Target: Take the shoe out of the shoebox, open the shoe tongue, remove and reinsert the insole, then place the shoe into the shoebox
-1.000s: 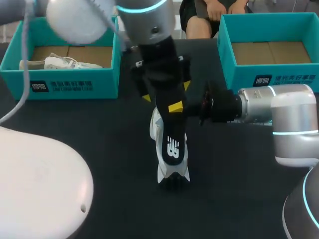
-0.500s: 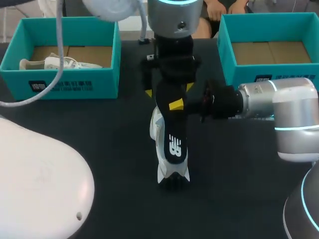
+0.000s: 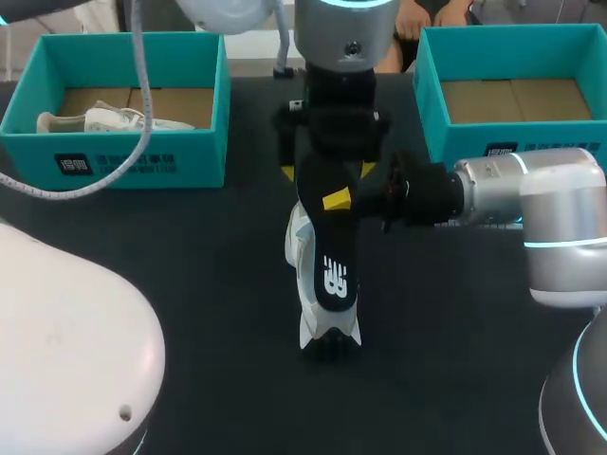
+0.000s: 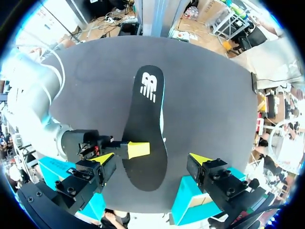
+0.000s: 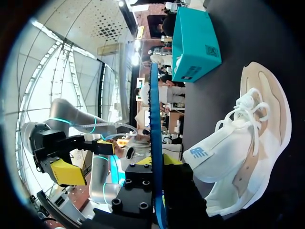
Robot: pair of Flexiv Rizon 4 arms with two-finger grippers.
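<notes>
The right gripper [image 5: 156,164] is clamped on the edge of the black insole [image 3: 328,254], holding it above the white sneaker [image 5: 238,143] on the table [image 3: 190,265], likely for reinsertion, while the left gripper [image 4: 151,160] hangs wide open over the insole, touching nothing.

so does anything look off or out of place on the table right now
Only the black foam insole: it is out of the white sneaker, clamped by the right end effector and held over the sneaker, which lies on the black table. That fits the task; nothing looks spilled or damaged.
</notes>
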